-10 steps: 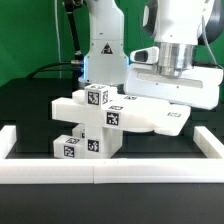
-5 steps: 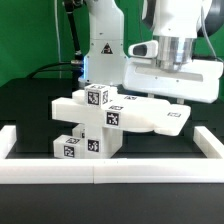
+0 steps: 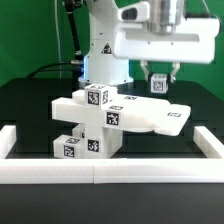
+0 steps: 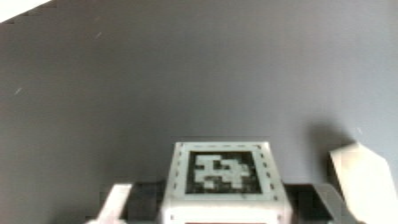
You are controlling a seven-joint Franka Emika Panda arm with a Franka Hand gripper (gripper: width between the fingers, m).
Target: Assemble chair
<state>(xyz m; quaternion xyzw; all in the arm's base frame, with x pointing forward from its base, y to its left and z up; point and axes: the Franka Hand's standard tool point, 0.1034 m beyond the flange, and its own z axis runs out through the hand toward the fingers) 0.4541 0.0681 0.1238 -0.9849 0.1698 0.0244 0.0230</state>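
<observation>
The partly built chair [image 3: 100, 122] stands at mid table: stacked white tagged blocks with a flat slab [image 3: 152, 116] reaching toward the exterior view's right. My gripper [image 3: 158, 80] hangs behind the slab's far end, clear of it. It is shut on a small white tagged block [image 3: 158, 86]. In the wrist view that block [image 4: 226, 172] sits between my gripper's [image 4: 226, 203] fingers, its tag facing the camera, with dark table behind it.
A plain white border rail [image 3: 110, 172] runs along the table's front and turns back at both sides. The robot's white base [image 3: 100, 50] stands behind the chair, with cables to its left in the exterior view.
The gripper has risen from just above the table and drawn back a little, carrying the small tagged block up with it. The chair stack has not moved.
</observation>
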